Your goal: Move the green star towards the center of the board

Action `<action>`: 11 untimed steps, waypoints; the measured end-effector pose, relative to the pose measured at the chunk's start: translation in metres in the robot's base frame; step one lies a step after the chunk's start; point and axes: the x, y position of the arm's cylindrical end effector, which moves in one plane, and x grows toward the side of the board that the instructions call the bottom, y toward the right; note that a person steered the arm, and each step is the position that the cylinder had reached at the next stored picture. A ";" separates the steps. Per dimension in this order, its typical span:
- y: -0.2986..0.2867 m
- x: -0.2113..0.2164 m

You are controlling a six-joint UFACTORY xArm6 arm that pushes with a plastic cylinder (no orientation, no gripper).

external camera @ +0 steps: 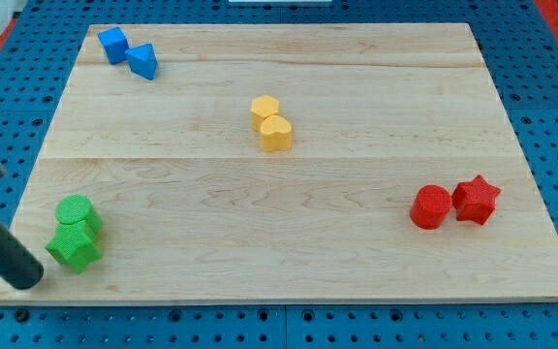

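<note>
A pale wooden board (298, 174) fills most of the view, lying on a blue table (550, 58) dotted with holes. My dark rod enters from the left edge, where its upper part is cut off by the frame, and slants down to the near left corner of the board. My tip (31, 279) rests there, just left of the green star (74, 246), with a thin gap that is hard to judge; it grips nothing, being a plain rod with nothing to open or close. The green star sits in that near left corner, far from the middle of the board, touching a green cylinder (77, 212) just behind it. Near the middle, slightly toward the far side, two yellow blocks touch: a yellow hexagon (264, 109) and, nearer, a yellow heart (276, 133). At the far left corner a blue cube (113, 45) sits beside a blue triangle (143, 60). On the near right, a red cylinder (431, 206) touches a red star (476, 199).
</note>
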 end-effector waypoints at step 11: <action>0.113 -0.154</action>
